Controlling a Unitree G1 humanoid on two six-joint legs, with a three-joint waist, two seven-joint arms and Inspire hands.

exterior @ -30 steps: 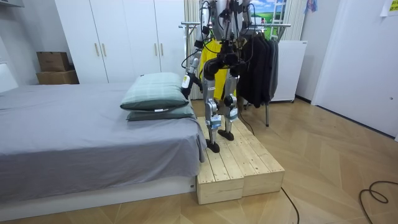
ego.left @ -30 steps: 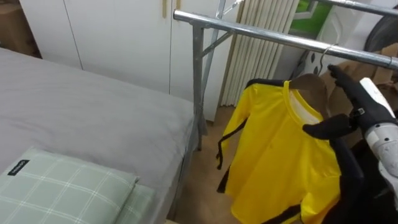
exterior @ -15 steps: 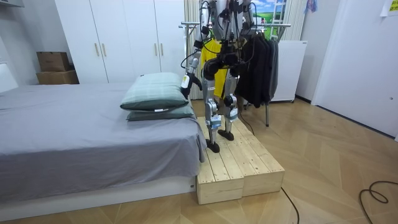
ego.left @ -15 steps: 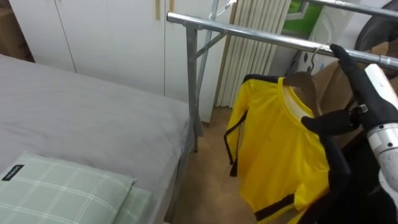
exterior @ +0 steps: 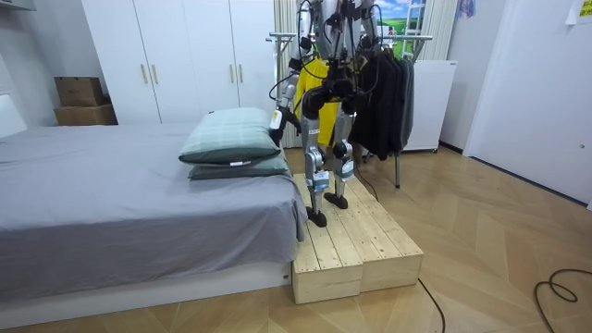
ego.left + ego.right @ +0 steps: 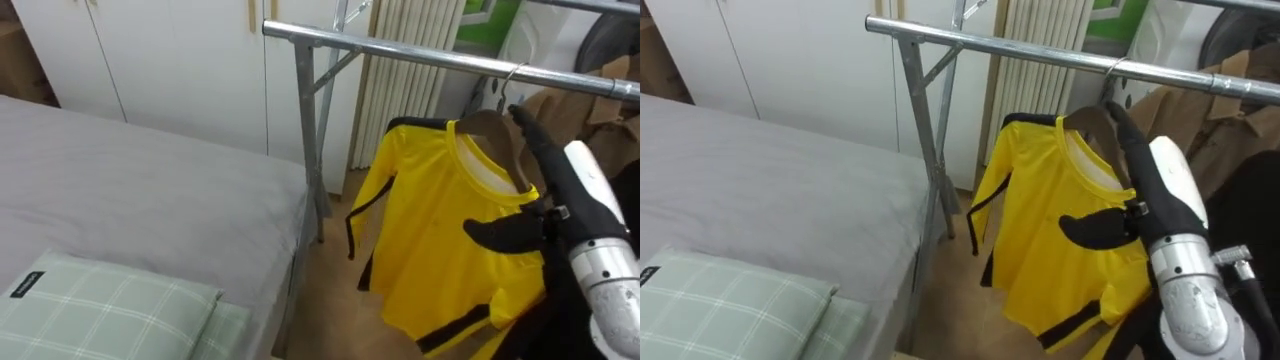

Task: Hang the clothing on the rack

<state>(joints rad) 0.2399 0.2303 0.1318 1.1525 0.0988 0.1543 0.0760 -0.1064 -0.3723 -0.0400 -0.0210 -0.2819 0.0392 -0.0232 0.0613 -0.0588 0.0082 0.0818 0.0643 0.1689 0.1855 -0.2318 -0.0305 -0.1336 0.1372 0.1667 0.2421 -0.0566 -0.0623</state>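
A yellow shirt [image 6: 440, 240] with black trim hangs on a wooden hanger [image 6: 487, 124]. The hanger's hook sits over the metal rail [image 6: 400, 50] of the clothes rack. My right hand [image 6: 580, 195] is raised beside the shirt's right shoulder. Its straight fingers lie along the hanger's arm up toward the hook, and its thumb sticks out across the shirt's front; the hand is open. In the room view I stand on a wooden platform [image 5: 356, 245] facing the rack, and my left hand [image 5: 275, 124] hangs low by the bed, too small to read.
A grey bed [image 6: 130, 190] with a green checked pillow [image 6: 90, 310] lies close on my left, its corner by the rack's upright post [image 6: 308, 140]. White wardrobe doors [image 6: 170, 50] stand behind. Brown and dark clothes [image 5: 384, 102] hang further right on the rail.
My right hand has shifted a little sideways to lie along the hanger's shoulder. The shirt has swung slightly left. The head view shifted a little.
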